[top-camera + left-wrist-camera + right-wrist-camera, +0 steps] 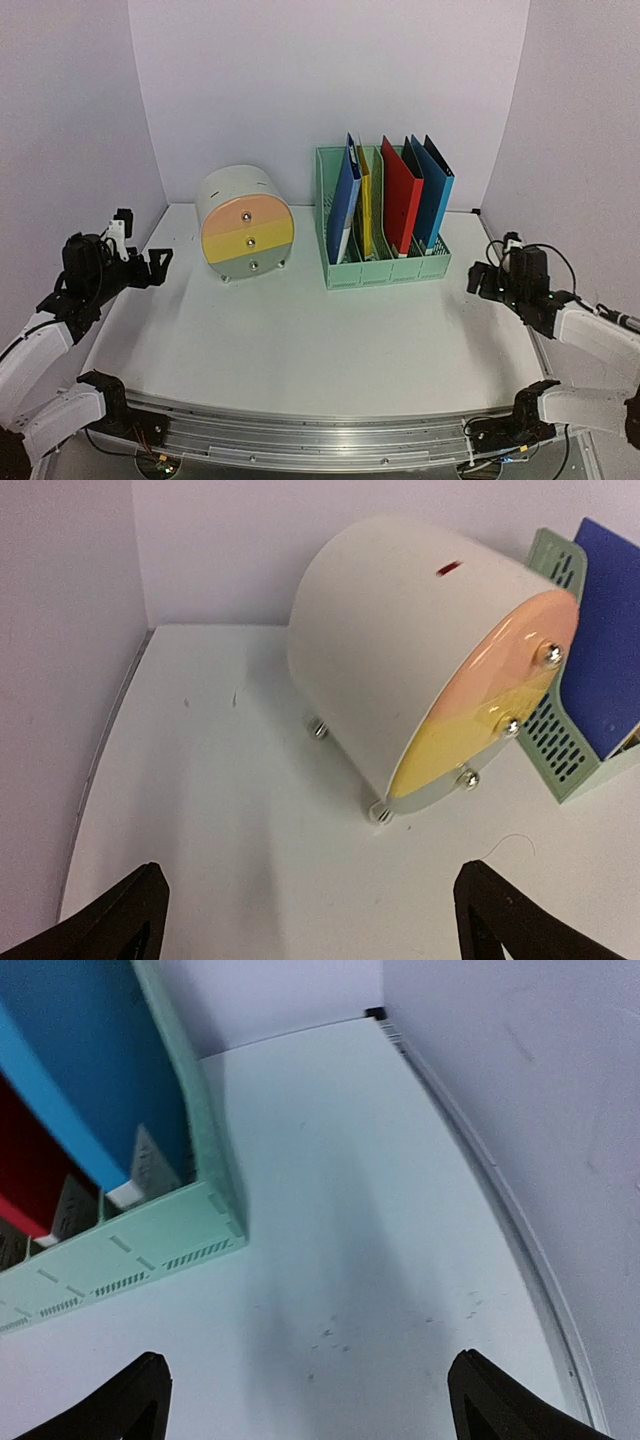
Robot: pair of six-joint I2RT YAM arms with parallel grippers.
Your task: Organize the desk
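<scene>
The desk [300, 350] is a white tabletop with a silver rail along its front, between lilac walls. A round white drawer unit [244, 226] with peach, yellow and pale green drawer fronts stands at the back left; it also shows in the left wrist view [400, 640]. A mint green file rack [385, 262] holding blue, yellow and red folders stands at the back right; its corner shows in the right wrist view [150, 1245]. My left gripper [150, 265] is open and empty at the left edge. My right gripper [478, 278] is open and empty to the right of the rack.
The lilac walls close in on the left, back and right. A metal strip [500, 1210] runs along the right wall's foot. Bare white tabletop [330, 330] lies in front of the drawer unit and the rack.
</scene>
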